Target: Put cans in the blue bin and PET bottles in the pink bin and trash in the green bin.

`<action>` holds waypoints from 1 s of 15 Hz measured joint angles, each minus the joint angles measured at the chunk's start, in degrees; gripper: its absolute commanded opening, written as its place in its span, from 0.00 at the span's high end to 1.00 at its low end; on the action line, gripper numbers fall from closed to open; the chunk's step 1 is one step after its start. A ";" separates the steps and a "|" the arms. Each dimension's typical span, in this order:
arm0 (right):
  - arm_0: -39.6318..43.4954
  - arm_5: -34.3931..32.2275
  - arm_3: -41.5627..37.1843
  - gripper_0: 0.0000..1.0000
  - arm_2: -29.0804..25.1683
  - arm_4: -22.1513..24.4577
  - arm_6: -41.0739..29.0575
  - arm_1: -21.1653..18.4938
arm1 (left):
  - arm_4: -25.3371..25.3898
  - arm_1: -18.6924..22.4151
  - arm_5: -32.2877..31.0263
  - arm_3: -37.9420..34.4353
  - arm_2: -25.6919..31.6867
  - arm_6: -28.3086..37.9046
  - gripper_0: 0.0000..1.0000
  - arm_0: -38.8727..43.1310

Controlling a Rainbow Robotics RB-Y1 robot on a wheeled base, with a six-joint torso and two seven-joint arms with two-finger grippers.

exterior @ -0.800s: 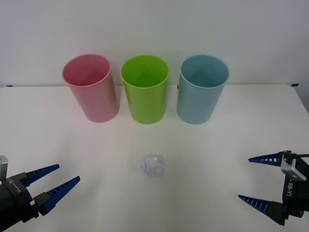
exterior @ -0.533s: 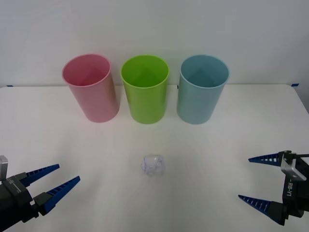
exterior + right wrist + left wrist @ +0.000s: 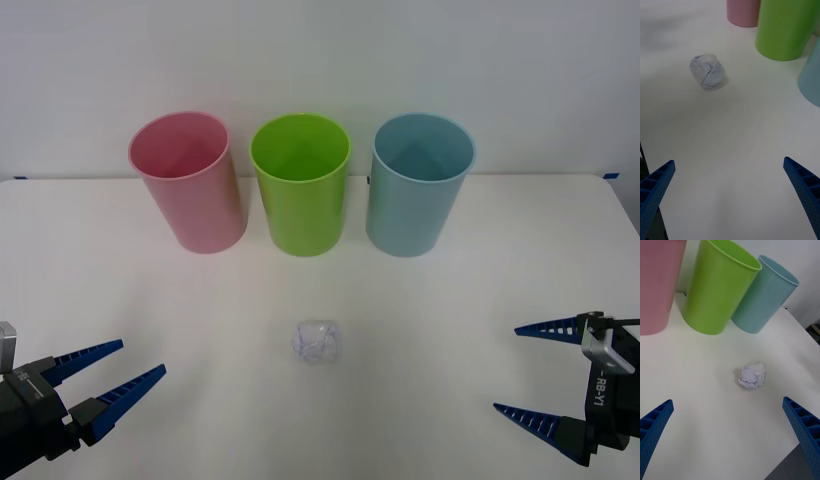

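Nothing has moved over the last moment: the trash (image 3: 318, 342) lies where it lay on the table (image 3: 450, 300), in front of the green bin (image 3: 300, 185), which stands between the pink bin (image 3: 188, 181) and blue bin (image 3: 420, 185). Both grippers stay well above the table at the near corners, left gripper (image 3: 115, 373) and right gripper (image 3: 522, 368) spread wide and empty, well apart from the wad, so I judge the pickup hasn't begun.

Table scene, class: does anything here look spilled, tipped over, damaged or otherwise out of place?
Nothing stands out. The pink bin, green bin and blue bin stand upright in a row. The trash lies alone on the table, as expected.
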 measured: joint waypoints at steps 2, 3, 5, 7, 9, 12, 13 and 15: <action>0.00 0.00 0.00 0.00 0.00 0.00 0.01 0.00 | 0.00 0.00 0.00 0.00 0.00 0.00 0.00 0.00; 0.00 0.00 0.00 0.00 0.00 0.00 0.00 0.00 | 0.00 0.00 0.00 0.00 0.00 0.00 0.00 0.00; 0.00 0.00 0.00 0.00 0.00 0.00 0.00 0.00 | 0.00 0.00 0.00 0.00 0.00 0.00 0.00 0.00; 0.00 0.00 0.00 0.00 0.00 0.00 -0.01 0.00 | 0.00 0.00 0.00 0.00 0.00 0.00 0.00 0.00; 0.00 0.00 0.00 0.00 0.00 0.00 -0.01 0.00 | 0.00 0.00 0.00 0.00 0.00 0.00 0.00 0.00; 0.00 0.00 0.00 0.00 0.00 0.00 0.01 0.00 | 0.00 0.00 0.00 0.00 0.00 0.00 0.00 0.00; 0.00 0.00 0.00 0.00 0.00 0.00 0.00 0.00 | 0.00 0.00 0.00 0.00 0.00 0.00 0.00 0.00; 0.00 0.00 0.00 0.00 0.00 0.00 0.00 0.00 | 0.00 0.00 0.00 0.00 0.00 0.00 0.00 0.00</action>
